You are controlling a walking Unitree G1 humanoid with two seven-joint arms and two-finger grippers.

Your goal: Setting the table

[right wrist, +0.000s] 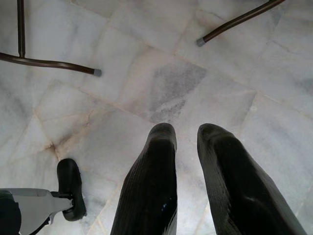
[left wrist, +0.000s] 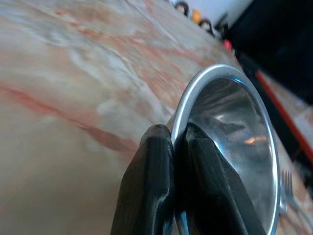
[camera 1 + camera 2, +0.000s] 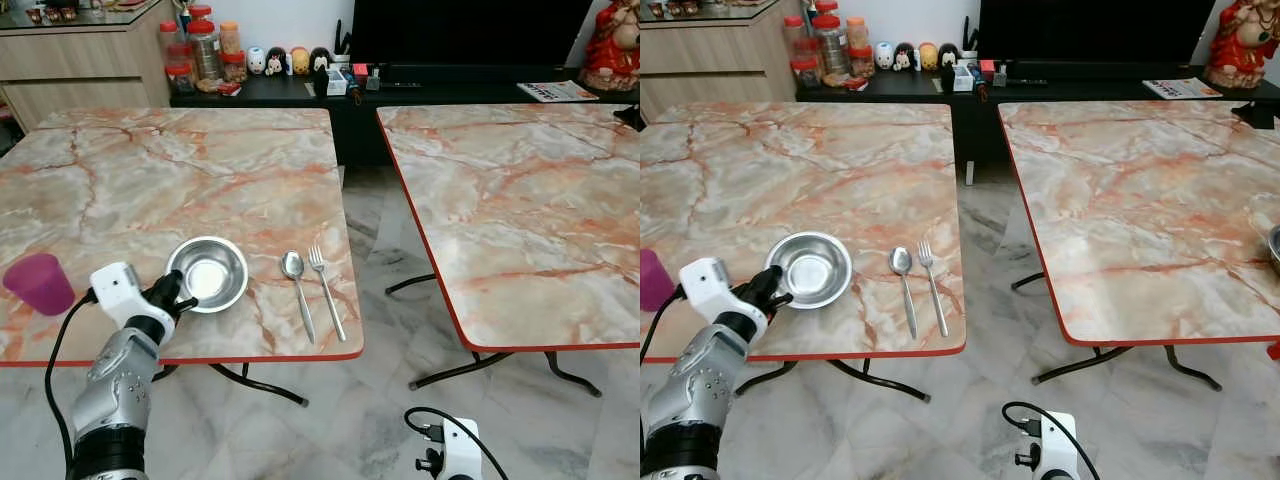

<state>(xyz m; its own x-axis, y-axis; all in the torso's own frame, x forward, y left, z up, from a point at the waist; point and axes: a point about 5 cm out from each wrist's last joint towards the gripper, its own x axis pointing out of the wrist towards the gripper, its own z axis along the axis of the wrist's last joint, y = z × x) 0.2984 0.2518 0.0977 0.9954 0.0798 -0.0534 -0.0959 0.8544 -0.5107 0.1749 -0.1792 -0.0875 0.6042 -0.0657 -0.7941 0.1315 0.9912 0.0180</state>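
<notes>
A steel bowl (image 3: pixel 207 273) rests near the front edge of the left marble table (image 3: pixel 180 160). My left gripper (image 3: pixel 176 294) is shut on the bowl's near-left rim; in the left wrist view its black fingers (image 2: pixel 151 171) pinch the rim of the bowl (image 2: pixel 234 142), one inside and one outside. To the right of the bowl a spoon (image 3: pixel 297 288) and a fork (image 3: pixel 326 290) lie side by side. A purple cup (image 3: pixel 40 283) stands at the table's front left. My right gripper (image 1: pixel 186 131) hangs low over the floor, open and holding nothing.
A second marble table (image 3: pixel 520 200) stands to the right across a gap of marble floor (image 3: pixel 380 330); another metal bowl's edge (image 3: pixel 1275 248) shows on it. Behind the tables are a dark TV cabinet (image 3: pixel 400 90) with jars (image 3: pixel 205 50) and figurines.
</notes>
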